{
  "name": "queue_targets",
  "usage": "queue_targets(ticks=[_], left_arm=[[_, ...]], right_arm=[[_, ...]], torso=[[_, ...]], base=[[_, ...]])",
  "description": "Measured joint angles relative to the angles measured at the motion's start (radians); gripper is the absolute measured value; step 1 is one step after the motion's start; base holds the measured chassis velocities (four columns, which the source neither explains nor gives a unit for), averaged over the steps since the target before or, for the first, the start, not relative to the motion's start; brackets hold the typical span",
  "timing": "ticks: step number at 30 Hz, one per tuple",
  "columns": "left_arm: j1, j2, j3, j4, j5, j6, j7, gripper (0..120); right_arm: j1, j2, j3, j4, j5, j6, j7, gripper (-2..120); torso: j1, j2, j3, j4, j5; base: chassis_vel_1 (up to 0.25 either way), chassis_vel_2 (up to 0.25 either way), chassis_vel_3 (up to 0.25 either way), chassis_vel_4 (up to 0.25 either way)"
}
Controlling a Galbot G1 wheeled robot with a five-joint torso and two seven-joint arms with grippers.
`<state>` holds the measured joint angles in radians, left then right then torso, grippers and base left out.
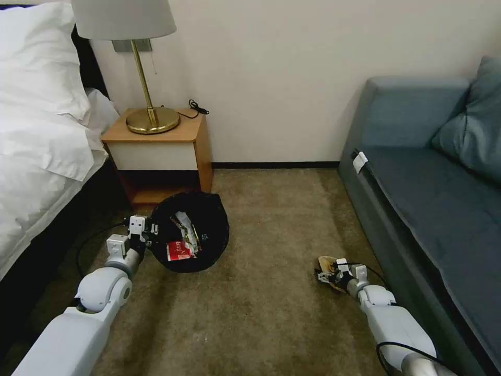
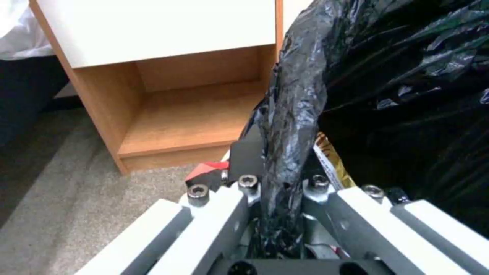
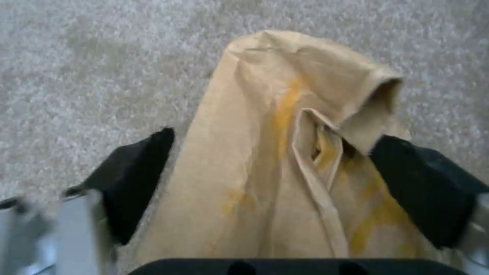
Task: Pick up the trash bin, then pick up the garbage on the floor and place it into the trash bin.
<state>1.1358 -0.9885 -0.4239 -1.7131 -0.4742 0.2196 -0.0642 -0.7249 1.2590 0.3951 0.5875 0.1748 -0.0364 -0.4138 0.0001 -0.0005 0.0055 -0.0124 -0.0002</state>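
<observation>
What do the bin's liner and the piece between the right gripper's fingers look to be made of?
The trash bin's liner looks like thin glossy black plastic film: it is crinkled and catches highlights where the left gripper pinches its rim. The garbage piece between the right gripper's black fingers looks like matte tan paper, creased and folded, with yellow-orange stains.

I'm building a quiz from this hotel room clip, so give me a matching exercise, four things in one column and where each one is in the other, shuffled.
Things:
1. red-and-white carton
2. brown paper wad
3. brass lamp
4. black bag liner

Places:
A. on the wooden nightstand
B. between the right claw's fingers, over the carpet
C. pinched at the bin's rim by the left claw
D. inside the bin

Pairs: 1-D, 2-B, 3-A, 4-C
</observation>
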Motion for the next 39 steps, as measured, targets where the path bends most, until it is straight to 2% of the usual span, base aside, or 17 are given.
queue_targets(ticks=[1,5,7,8,10,11,14,20,21,23,26,34,39], left_arm=[[0.0,0.0,0.0,-0.001,-0.001,-0.001,0.0,2],[0.001,-0.001,0.0,-0.001,-0.002,-0.003,0.0,2],[0.002,-0.001,0.0,0.0,-0.003,-0.004,0.0,2],[0.002,-0.001,0.0,0.0,-0.003,-0.004,0.0,2],[0.002,-0.001,-0.001,0.001,-0.003,-0.005,0.0,2],[0.002,-0.001,-0.001,0.001,-0.003,-0.005,0.0,2],[0.002,-0.003,-0.001,0.0,-0.005,-0.005,-0.001,2],[0.003,-0.005,0.0,-0.003,-0.005,-0.005,-0.002,2],[0.004,-0.005,0.0,-0.005,-0.005,-0.005,-0.002,2],[0.007,-0.005,0.0,-0.007,-0.004,-0.006,-0.002,2],[0.01,-0.005,-0.002,-0.009,-0.004,-0.006,-0.002,2],[0.012,-0.004,-0.002,-0.014,-0.004,-0.007,-0.002,2],[-0.003,-0.015,0.014,-0.008,-0.003,-0.009,-0.006,2]], right_arm=[[0.003,0.002,0.003,-0.01,-0.001,0.0,-0.005,85],[0.009,0.008,0.013,-0.028,-0.006,0.003,-0.014,75],[0.012,0.009,0.019,-0.035,-0.01,0.006,-0.02,63],[0.012,0.009,0.019,-0.035,-0.01,0.006,-0.02,63],[0.012,0.006,0.024,-0.037,-0.01,0.006,-0.026,53],[0.012,0.006,0.024,-0.037,-0.01,0.006,-0.026,53],[0.009,0.004,0.027,-0.036,-0.01,0.007,-0.03,38],[0.004,0.005,0.03,-0.03,-0.008,0.008,-0.032,23],[0.002,0.006,0.032,-0.028,-0.008,0.009,-0.033,15],[-0.003,0.007,0.034,-0.025,-0.008,0.01,-0.034,5],[-0.01,0.008,0.037,-0.015,-0.006,0.01,-0.034,0],[-0.05,-0.009,0.027,0.076,0.05,-0.009,-0.034,0],[-0.08,-0.033,-0.001,0.173,0.103,-0.028,-0.032,0]], torso=[[0.0,0.0,0.0,-0.0001,-0.0001],[0.0,0.0,0.0,-0.0002,-0.0004],[0.0,0.0,0.0,-0.0001,-0.0002],[0.0,0.0,0.0,-0.0001,-0.0002],[0.0,0.0,0.0,0.0001,-0.0002],[0.0,0.0,0.0,0.0001,-0.0002],[0.0,0.0,0.0,0.0003,0.0002],[0.0,0.0,0.0,0.0007,0.0005],[0.0,0.0,0.0,0.0009,0.0006],[0.0,0.0,0.0,0.0009,0.0006],[0.0,0.0,0.0,0.0008,0.0007],[0.0,0.0,0.0,0.0002,0.0008],[0.0,0.0,0.0,0.0003,0.0006]], base=[[0.0,0.0,0.0,0.0],[0.0,0.0,0.0,0.0],[0.0,0.0,0.0,0.0],[0.0,0.0,0.0,0.0],[0.0,0.0,0.0,0.0],[0.0,0.0,0.0,0.0],[0.0,0.0,0.0,0.0],[0.0,0.0,0.0,0.0],[0.0,0.0,0.0,0.0],[0.0,0.0,0.0,0.0],[0.0,0.0,0.0,0.0],[0.0,0.0,0.0,0.0],[0.0,0.0,0.0,0.0]])
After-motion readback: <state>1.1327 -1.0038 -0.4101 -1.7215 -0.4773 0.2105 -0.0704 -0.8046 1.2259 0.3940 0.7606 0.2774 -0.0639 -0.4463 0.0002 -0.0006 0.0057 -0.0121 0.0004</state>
